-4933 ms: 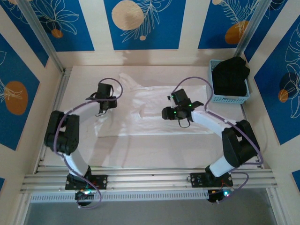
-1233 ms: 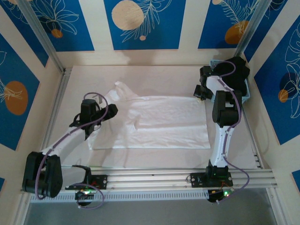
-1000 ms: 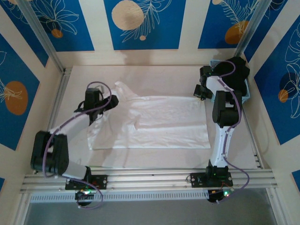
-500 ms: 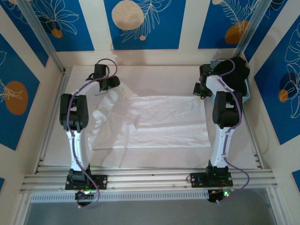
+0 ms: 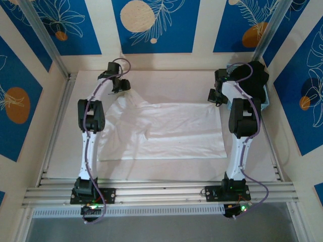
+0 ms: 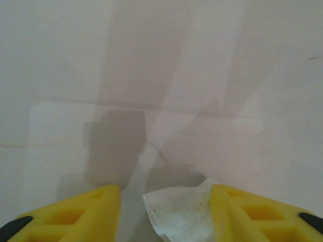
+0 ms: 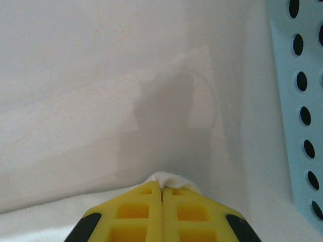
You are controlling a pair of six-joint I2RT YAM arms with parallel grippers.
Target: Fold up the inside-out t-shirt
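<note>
White t-shirt (image 5: pixel 166 131) lies spread on the table (image 5: pixel 161 169); right gripper (image 7: pixel 161 191) pinches its far corner tight, left gripper (image 6: pixel 164 199) stands apart with another corner between its fingers.

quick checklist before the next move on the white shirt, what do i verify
1. right end effector shut on the t-shirt at its far right corner: ok, cloth peeks out of the closed grip.
2. left end effector clamped on cloth: not ok, its fingers stand apart with a cloth tip lying between them.
3. blue basket clear of the right end effector: ok, beside it, not touching.
4. black garment off the t-shirt: ok, it sits in the basket.
5. t-shirt spread flat: cannot tell at the far left corner; the rest lies flat but wrinkled.
</note>
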